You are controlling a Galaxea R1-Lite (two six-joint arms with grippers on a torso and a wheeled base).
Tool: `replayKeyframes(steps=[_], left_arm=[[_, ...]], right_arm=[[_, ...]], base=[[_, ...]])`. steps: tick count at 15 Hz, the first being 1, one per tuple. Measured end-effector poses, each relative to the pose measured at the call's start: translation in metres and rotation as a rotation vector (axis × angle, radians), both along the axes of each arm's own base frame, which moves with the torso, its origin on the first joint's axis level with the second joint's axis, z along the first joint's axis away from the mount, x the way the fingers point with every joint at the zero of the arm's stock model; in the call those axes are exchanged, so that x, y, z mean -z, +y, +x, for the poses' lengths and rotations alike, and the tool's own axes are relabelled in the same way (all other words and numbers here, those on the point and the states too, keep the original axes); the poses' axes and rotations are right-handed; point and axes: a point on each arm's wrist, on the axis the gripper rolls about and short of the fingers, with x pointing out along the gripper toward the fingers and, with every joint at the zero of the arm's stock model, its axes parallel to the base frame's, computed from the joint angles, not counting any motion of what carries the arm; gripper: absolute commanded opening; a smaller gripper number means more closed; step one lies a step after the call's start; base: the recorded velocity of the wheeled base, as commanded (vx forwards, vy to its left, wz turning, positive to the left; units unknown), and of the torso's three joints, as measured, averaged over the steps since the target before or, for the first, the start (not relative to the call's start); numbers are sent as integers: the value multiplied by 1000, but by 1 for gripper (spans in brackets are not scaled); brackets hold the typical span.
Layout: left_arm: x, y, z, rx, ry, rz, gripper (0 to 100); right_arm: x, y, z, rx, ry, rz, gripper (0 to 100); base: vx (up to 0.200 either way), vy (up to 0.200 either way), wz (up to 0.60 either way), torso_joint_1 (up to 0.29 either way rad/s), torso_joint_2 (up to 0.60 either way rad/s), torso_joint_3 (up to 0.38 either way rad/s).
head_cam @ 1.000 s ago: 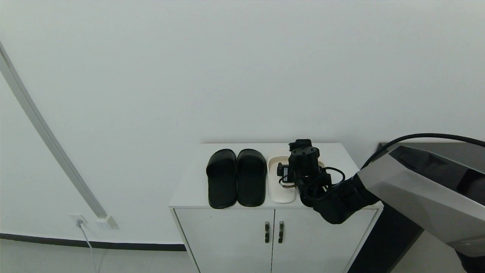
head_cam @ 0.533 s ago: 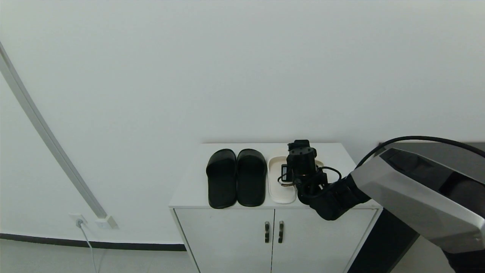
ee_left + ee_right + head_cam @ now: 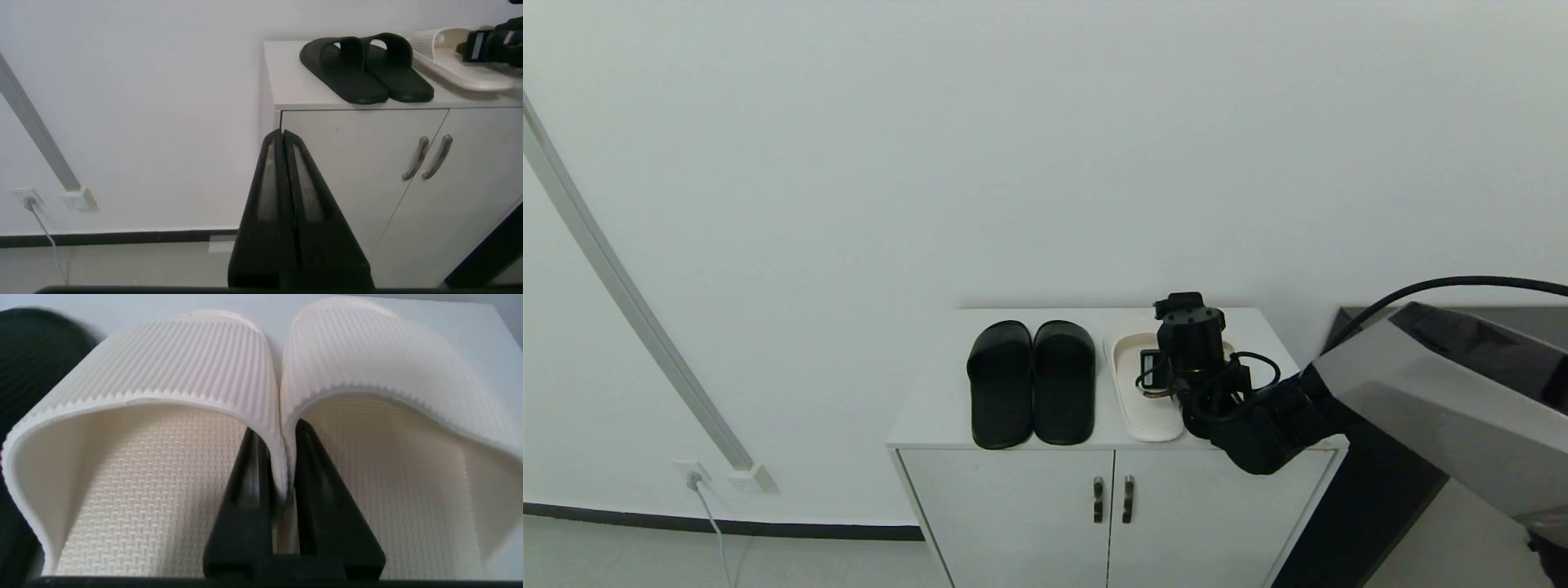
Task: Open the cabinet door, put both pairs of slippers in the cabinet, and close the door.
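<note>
While R gripper (image 3: 282,439) pinches white slippers (image 3: 163,371), L gripper (image 3: 283,137) sits closed; cabinet (image 3: 1013,514) unopened.

Narrow gap between black slippers (image 3: 1062,384) and cream pair (image 3: 1135,408), cabinet doors (image 3: 1013,514) shut

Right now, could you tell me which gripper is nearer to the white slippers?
Right. The right gripper clasps the white slippers; the left gripper is off to the cabinet's left.
</note>
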Motion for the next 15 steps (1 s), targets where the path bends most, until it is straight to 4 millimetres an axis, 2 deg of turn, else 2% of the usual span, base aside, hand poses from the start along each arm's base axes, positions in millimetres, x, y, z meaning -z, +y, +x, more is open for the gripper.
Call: replayKeyframes(steps=[6, 11, 15], left_arm=[[0, 0, 0, 0, 0, 0, 0], [0, 0, 0, 0, 0, 0, 0], [0, 0, 0, 0, 0, 0, 0]], right_arm=[[-36, -14, -82, -203, 21, 2, 0], [-59, -37, -144, -413, 35, 30, 0], [-72, -53, -177, -500, 57, 19, 0]], base=[[0, 0, 0, 0, 0, 0], [0, 0, 0, 0, 0, 0], [0, 0, 0, 0, 0, 0]])
